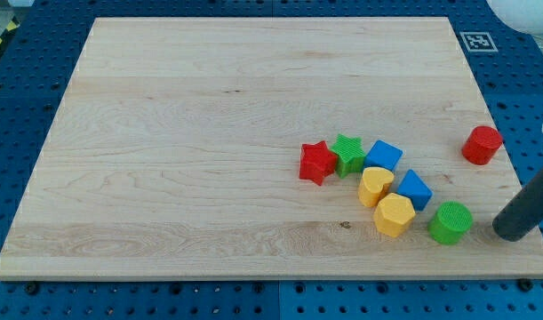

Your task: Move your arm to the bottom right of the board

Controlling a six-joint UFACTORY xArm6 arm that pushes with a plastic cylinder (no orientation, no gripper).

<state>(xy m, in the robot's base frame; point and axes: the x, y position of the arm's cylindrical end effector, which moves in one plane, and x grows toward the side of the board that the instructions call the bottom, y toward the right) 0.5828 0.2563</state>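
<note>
My tip (513, 232) rests on the wooden board (191, 151) near its bottom right corner. The dark rod rises from it toward the view's right edge. A green cylinder (451, 222) stands just left of the tip, a small gap apart. A red cylinder (482, 145) stands above the tip near the board's right edge. Left of the green cylinder lies a curved cluster: a yellow hexagon (394, 215), a blue block (414, 189), a yellow heart-like block (375, 186), a blue cube (384, 156), a green star (347, 153) and a red star (317, 163).
The board lies on a blue perforated table (22, 98). A black-and-white marker tag (476, 41) sits off the board's top right corner. A white object (524, 13) shows at the view's top right.
</note>
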